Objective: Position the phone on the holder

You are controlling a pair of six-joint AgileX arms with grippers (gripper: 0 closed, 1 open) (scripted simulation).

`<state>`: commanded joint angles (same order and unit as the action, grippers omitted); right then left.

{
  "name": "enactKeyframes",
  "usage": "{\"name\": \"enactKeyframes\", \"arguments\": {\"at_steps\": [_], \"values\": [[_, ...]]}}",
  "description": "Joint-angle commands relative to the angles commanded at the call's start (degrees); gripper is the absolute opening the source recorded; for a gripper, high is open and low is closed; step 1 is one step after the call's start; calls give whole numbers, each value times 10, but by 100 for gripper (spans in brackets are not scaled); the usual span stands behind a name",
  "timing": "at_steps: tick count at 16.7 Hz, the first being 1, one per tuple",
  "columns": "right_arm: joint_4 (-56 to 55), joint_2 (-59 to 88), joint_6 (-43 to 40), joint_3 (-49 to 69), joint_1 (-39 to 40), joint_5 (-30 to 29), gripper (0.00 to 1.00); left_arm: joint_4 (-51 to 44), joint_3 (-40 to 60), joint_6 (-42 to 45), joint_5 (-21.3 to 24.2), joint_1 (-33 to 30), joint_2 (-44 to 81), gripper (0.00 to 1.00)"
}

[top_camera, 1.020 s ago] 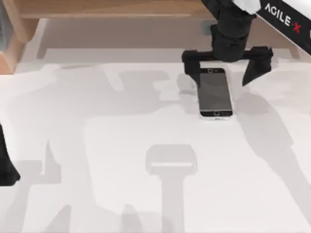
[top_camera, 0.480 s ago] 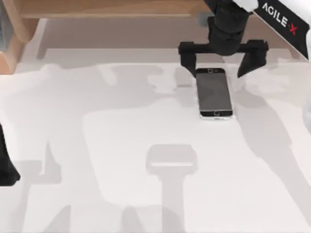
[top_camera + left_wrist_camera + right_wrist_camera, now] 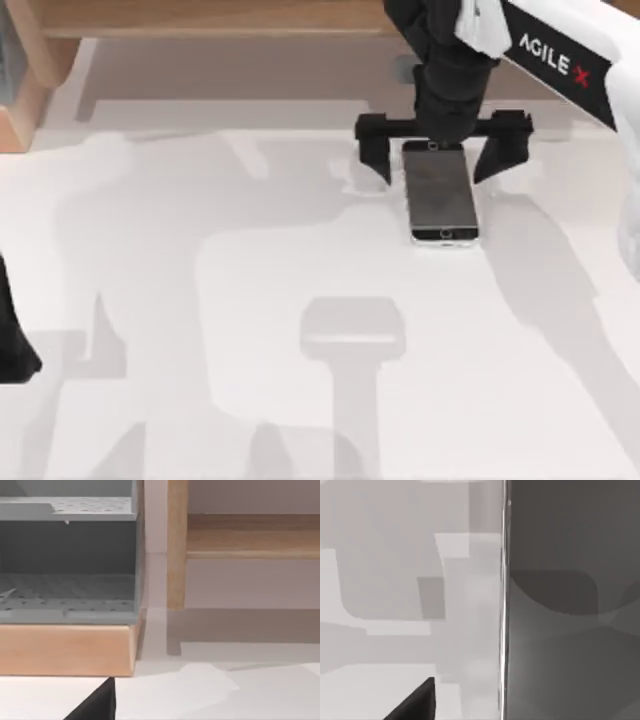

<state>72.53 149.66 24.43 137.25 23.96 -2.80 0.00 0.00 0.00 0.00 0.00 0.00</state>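
The phone (image 3: pixel 441 196) lies flat on the white table (image 3: pixel 200 250) at the back right, its dark screen up and its home button toward the front. My right gripper (image 3: pixel 437 150) hovers open over the phone's far end, one finger on each side of it. The right wrist view shows the phone's screen (image 3: pixel 570 605) and silver rim close up, with one black fingertip (image 3: pixel 415 705) beside it. The holder (image 3: pixel 352 335), a pale grey stand, sits in front of the phone near the table's middle. My left gripper (image 3: pixel 10 340) is parked at the left edge, and one fingertip (image 3: pixel 95 705) stands off to the side.
A wooden shelf (image 3: pixel 220 18) runs along the back of the table. A wooden frame (image 3: pixel 176 545) and a grey perforated rack (image 3: pixel 67 555) stand at the back left corner. Bare tabletop lies between the phone and the holder.
My right gripper has shifted left and come down, so its open fingers now flank the phone's far end. The phone, the holder and the left arm have not moved.
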Motion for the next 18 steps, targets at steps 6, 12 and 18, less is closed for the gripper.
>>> {"name": "enactKeyframes", "arguments": {"at_steps": [6, 12, 18], "values": [[-75, 25, -15, -48, -16, 1, 100, 0, 0, 0, 0, 0, 0, 100], [-75, 25, -15, -48, -16, 1, 77, 0, 0, 0, 0, 0, 0, 100], [-75, 25, -15, -48, -16, 1, 32, 0, 0, 0, 0, 0, 0, 100]]}}
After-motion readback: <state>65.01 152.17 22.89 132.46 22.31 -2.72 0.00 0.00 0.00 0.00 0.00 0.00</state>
